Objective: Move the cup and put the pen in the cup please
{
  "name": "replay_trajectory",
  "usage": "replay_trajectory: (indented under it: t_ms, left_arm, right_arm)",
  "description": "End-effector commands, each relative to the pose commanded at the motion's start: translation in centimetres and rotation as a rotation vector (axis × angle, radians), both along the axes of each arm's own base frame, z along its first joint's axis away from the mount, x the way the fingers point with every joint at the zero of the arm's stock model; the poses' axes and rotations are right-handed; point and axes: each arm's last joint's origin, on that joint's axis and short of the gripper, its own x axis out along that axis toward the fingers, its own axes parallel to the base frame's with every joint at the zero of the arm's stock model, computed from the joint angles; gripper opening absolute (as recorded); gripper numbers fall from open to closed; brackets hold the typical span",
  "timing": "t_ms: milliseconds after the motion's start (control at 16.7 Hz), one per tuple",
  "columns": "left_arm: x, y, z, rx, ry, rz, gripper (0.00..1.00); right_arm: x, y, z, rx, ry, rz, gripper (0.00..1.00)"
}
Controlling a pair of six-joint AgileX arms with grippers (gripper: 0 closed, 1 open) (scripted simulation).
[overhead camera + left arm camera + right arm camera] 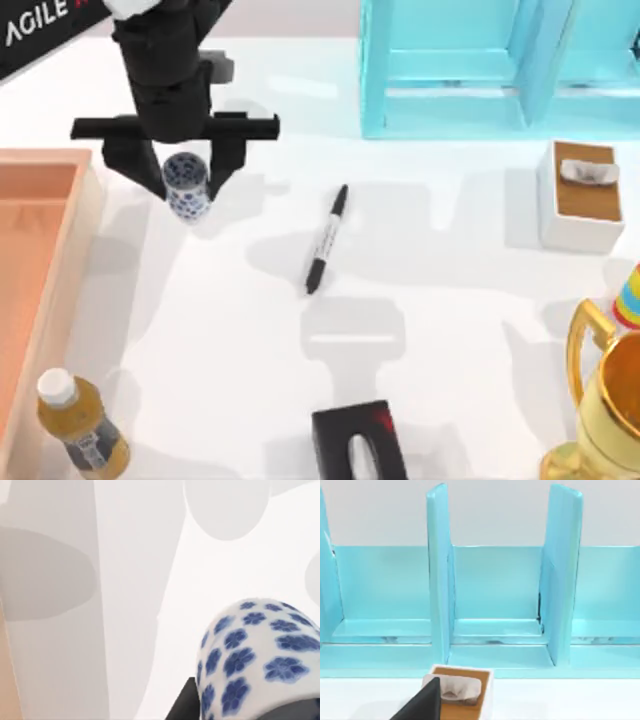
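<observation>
The left claw [187, 172] is up at the far left part of the table [450, 300], and it has the cup [186, 186] gripped between its two black fingers, one pressed on each side. The cup sits right in the middle of the claw, its blue flowers plain to see, tilted a little with its rim toward the arm. In the left wrist view the cup [260, 660] is close to the lens, with a dark finger [186, 702] against its side and the white table beneath it.

The pen [326, 240] lies flat on the table near the middle, well apart from the cup and to its right, slanted with one end toward the far side.

The right arm [358, 440] is out of the top view; whether its claw is open or closed I cannot tell. Its wrist view looks toward a turquoise rack [495, 595] with upright dividers, and a white box [465, 690] in front of it.

A wooden tray [50, 260] sits at the left edge, an amber bottle [80, 425] at the near left, a gold trophy [605, 400] at the near right.
</observation>
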Motion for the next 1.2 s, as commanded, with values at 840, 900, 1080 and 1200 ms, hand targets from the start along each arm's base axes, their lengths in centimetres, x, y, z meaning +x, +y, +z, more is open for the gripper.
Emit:
replay_trajectory:
  t_ms: [840, 900, 1080, 1200]
  left_arm:
    - [0.0, 0.0, -4.5, 0.0, 0.0, 0.0, 0.08]
    - [0.0, 0.0, -4.5, 0.0, 0.0, 0.0, 0.15]
    - [0.0, 0.0, -4.5, 0.0, 0.0, 0.0, 0.38]
    - [0.0, 0.0, -4.5, 0.0, 0.0, 0.0, 0.53]
  right_arm:
    - [0.0, 0.0, 0.0, 0.0, 0.0, 0.0, 1.0]
    - [0.0, 0.0, 0.0, 0.0, 0.0, 0.0, 1.0]
    - [0.0, 0.0, 0.0, 0.0, 0.0, 0.0, 1.0]
    - [0.0, 0.0, 0.0, 0.0, 0.0, 0.0, 1.0]
